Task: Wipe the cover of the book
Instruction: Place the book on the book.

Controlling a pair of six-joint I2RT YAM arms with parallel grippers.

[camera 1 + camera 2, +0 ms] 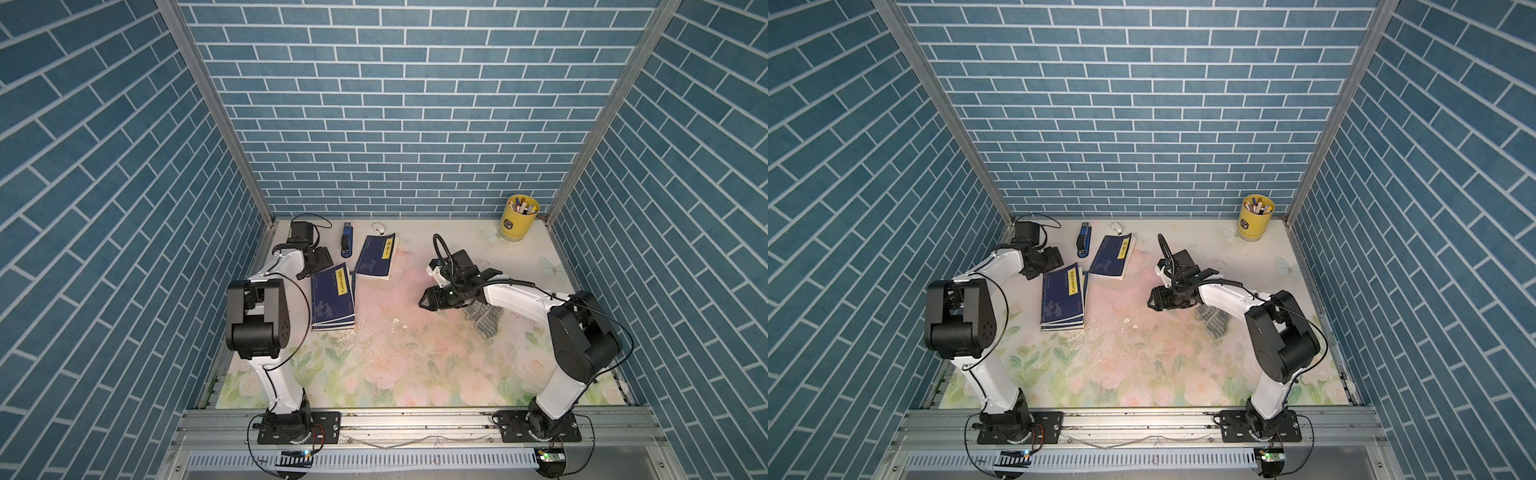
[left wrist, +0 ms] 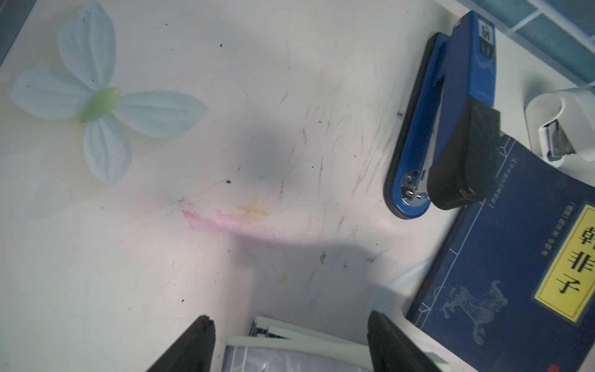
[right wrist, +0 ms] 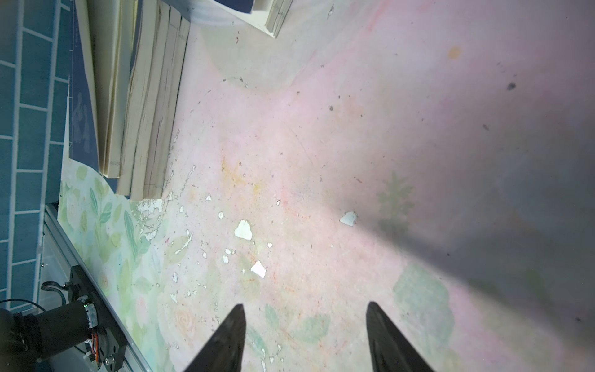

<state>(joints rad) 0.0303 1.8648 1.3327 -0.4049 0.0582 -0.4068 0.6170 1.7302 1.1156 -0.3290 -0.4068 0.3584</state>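
A stack of dark blue books with yellow title labels lies at the left, and one more such book lies behind it. My left gripper hovers open over the stack's far corner and grips nothing. In the middle of the table my right gripper is open and empty, pointing toward the stack. A grey striped cloth lies on the table under the right arm.
A blue stapler and a small white object lie near the back wall. A yellow pen cup stands at the back right. White scraps dot the floral table mat.
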